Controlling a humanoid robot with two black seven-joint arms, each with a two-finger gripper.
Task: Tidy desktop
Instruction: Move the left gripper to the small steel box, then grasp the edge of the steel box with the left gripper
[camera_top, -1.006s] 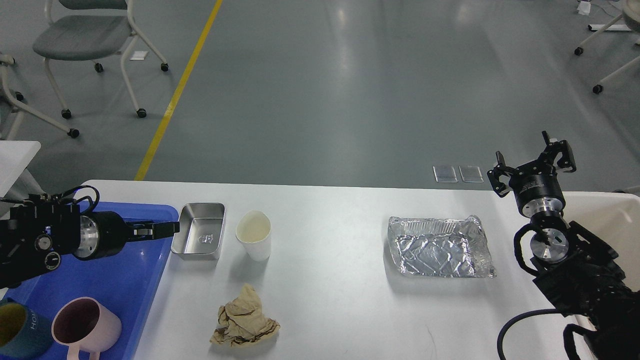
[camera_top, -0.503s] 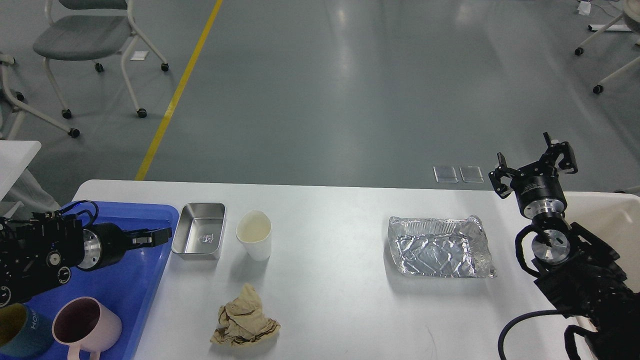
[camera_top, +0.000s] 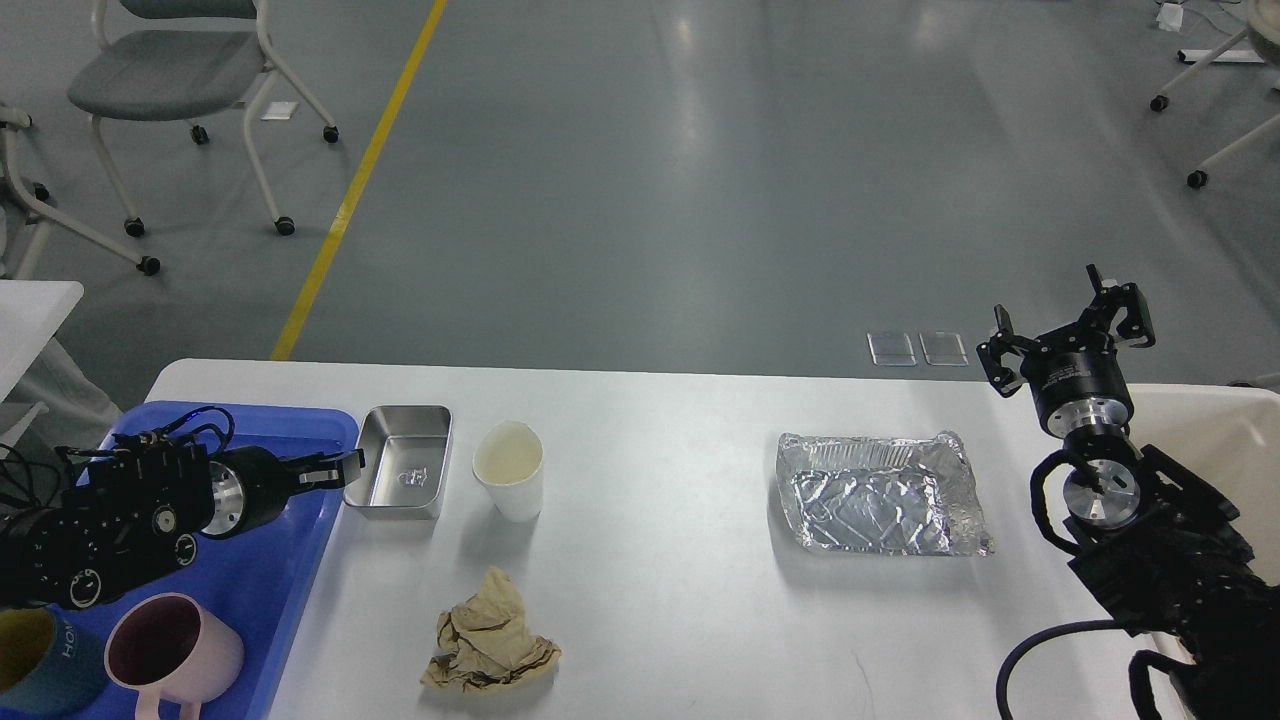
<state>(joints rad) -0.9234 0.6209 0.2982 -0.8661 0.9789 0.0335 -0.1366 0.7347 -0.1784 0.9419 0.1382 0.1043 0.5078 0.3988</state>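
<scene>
A wide white surface (camera_top: 660, 470), the desktop, fills the lower half of the frame, with grey floor beyond it. At the lower left lies a blue tray (camera_top: 290, 570) holding a pink mug (camera_top: 172, 648) and a dark teal mug (camera_top: 35, 660). The left end effector (camera_top: 335, 468) reaches in from the left edge over the tray, its tip just beside the left rim of a shallow metal tin (camera_top: 400, 474); seen side-on, its opening cannot be told. Just right of the tin stands a white paper cup (camera_top: 509, 470). Below the cup, near the bottom edge, sits a crumpled brown paper wad (camera_top: 488, 636). Right of centre lies a crinkled foil tray (camera_top: 880, 494). At the right edge, the right end effector (camera_top: 1068, 330) points upward with fingers spread wide, holding nothing. Behind it, a cream bin (camera_top: 1225, 440) shows partly.
</scene>
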